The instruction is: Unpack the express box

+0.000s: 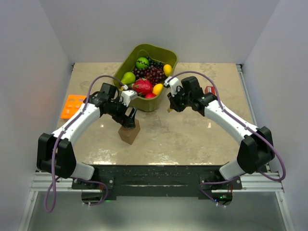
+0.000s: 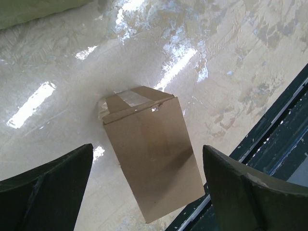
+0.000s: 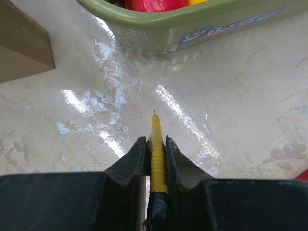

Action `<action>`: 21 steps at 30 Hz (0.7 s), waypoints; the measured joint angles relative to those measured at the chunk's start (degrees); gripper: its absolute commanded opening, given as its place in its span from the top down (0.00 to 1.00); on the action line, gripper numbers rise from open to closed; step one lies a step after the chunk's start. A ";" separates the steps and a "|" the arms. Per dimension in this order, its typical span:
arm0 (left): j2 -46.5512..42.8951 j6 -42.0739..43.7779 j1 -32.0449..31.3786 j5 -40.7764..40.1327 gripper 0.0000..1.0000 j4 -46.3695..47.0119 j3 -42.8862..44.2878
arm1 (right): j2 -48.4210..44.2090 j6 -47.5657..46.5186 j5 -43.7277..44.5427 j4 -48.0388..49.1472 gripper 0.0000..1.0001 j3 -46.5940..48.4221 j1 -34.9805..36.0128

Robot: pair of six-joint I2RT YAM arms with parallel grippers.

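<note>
Can't read tub label, or make out packet behind right arm.

Enclosure: plain white walls on the left, right and far sides.
Counter: beige, marble-patterned, glossy, with bright streaks of reflected overhead light.
Near edge: black mounting plate on a silver aluminium rail.
Lighting: even and diffuse.

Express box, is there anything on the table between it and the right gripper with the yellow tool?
Nothing visible. From the right gripper, shut on the yellow tool, only bare table runs to the express box at upper left. The green tub sits off to the far side, clear of that line.
</note>
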 measured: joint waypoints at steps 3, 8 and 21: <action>0.00 -1.05 -1.18 -2.01 0.00 -0.24 -0.35 | 0.00 0.02 0.00 0.11 1.00 0.00 0.00; 0.00 -2.62 -3.74 -6.43 0.00 -0.74 -1.09 | 0.00 0.11 0.00 0.31 1.00 -0.04 0.00; -2.43 4.85 -7.98 -9.60 0.16 1.49 -5.79 | 0.28 2.10 -1.05 -0.22 1.00 0.92 -0.59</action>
